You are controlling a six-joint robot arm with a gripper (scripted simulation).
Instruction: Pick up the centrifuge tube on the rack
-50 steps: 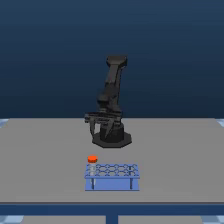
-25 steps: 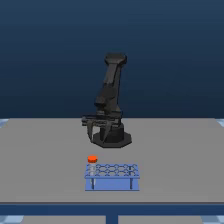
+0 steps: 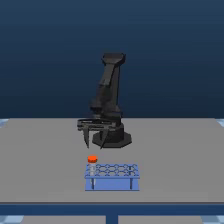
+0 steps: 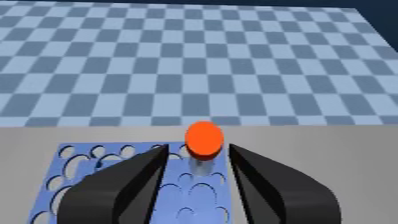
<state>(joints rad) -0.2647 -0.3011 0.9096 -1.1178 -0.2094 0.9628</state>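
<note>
You are looking at a flat grey table (image 3: 40, 160) under a dark blue backdrop. The table's near edge runs along the bottom of the exterior view, and the rack (image 3: 112, 176) sits close to that edge, roughly midway across. The grey surface on both sides of the rack is bare out to the table's ends, and there is bare surface between the rack and the arm's base (image 3: 114, 139) behind it.

The rack is a low light-blue block with rows of round holes in its top plate and thin dark posts at its front. The tube (image 3: 92, 161) stands upright in a hole at the rack's corner on the exterior view's left, on the side away from the arm. Its orange-red cap rises above the top plate.

The black arm rises from its base and bends forward, so the gripper (image 3: 93, 145) hangs above the table, pointing down. It is higher than the cap and appears clear of it, nearly over the tube.

In the wrist view, a blue checkered floor lies beyond the table's far edge. The two dark fingers (image 4: 133, 185) are spread apart, with the cap showing in the gap between them. The jaws hold nothing. The gap looks wider than the cap. Whether the fingers are level with the cap you cannot tell from this view.
</note>
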